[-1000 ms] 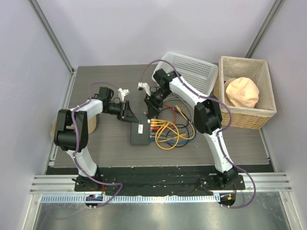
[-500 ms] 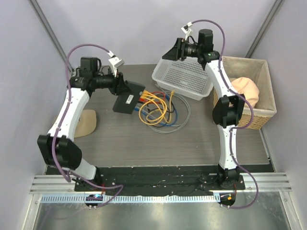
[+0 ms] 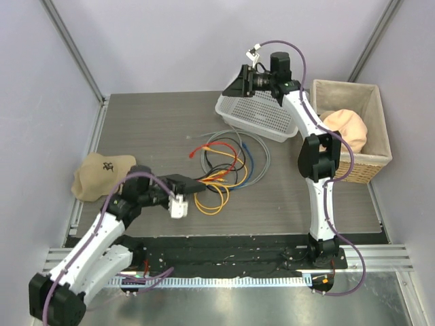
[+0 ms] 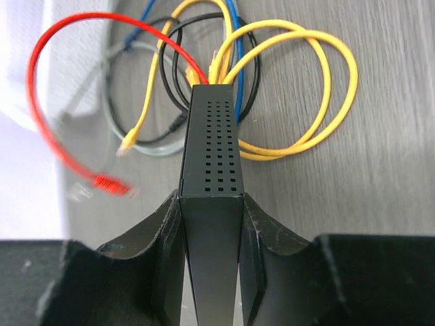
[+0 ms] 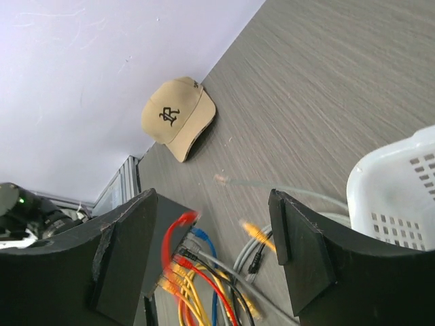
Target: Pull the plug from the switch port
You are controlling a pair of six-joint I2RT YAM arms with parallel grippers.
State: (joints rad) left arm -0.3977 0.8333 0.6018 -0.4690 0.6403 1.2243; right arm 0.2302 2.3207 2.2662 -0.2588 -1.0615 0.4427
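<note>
Left gripper (image 4: 211, 204) fingers clamped on switch (image 4: 211, 146), front-left of worktop (image 3: 149, 122). Right gripper (image 5: 212, 227) fingers apart, empty, high over white mesh basket (image 3: 272, 115). Advice: brace switch, pinch one of yellow plugs (image 4: 216, 68) at port, pull straight.

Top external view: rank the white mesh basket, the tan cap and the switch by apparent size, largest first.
1. white mesh basket
2. tan cap, somewhat smaller
3. switch, clearly smallest
</note>
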